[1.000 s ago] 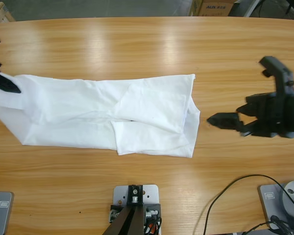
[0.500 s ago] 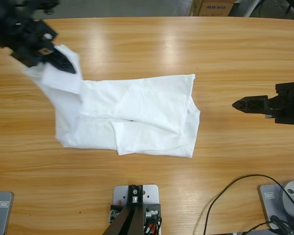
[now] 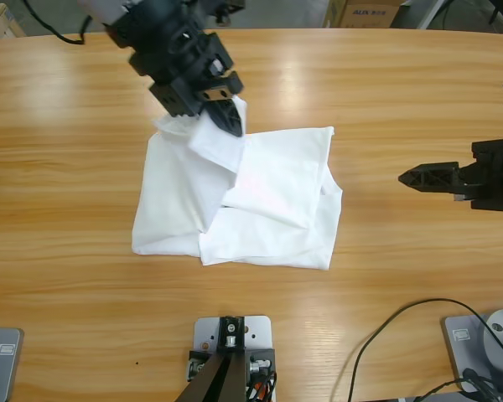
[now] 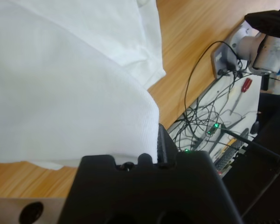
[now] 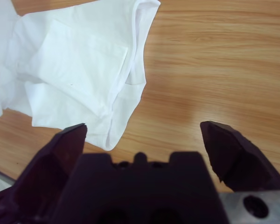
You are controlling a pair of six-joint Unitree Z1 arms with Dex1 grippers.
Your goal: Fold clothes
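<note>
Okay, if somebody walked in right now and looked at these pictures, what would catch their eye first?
Most striking is the plain white cotton T-shirt, partly folded at the middle of the long wooden table, with one end lifted off the wood. The left gripper, reaching in from the upper left, is shut on that raised cloth above the shirt. Off to the side, the right gripper hangs open over bare wood, apart from the shirt.

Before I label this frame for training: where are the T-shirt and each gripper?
T-shirt (image 3: 268, 218): high view, folded body.
left gripper (image 3: 226, 113): high view, jaw tips gripping cloth.
right gripper (image 3: 415, 177): high view, jaw tips.
</note>
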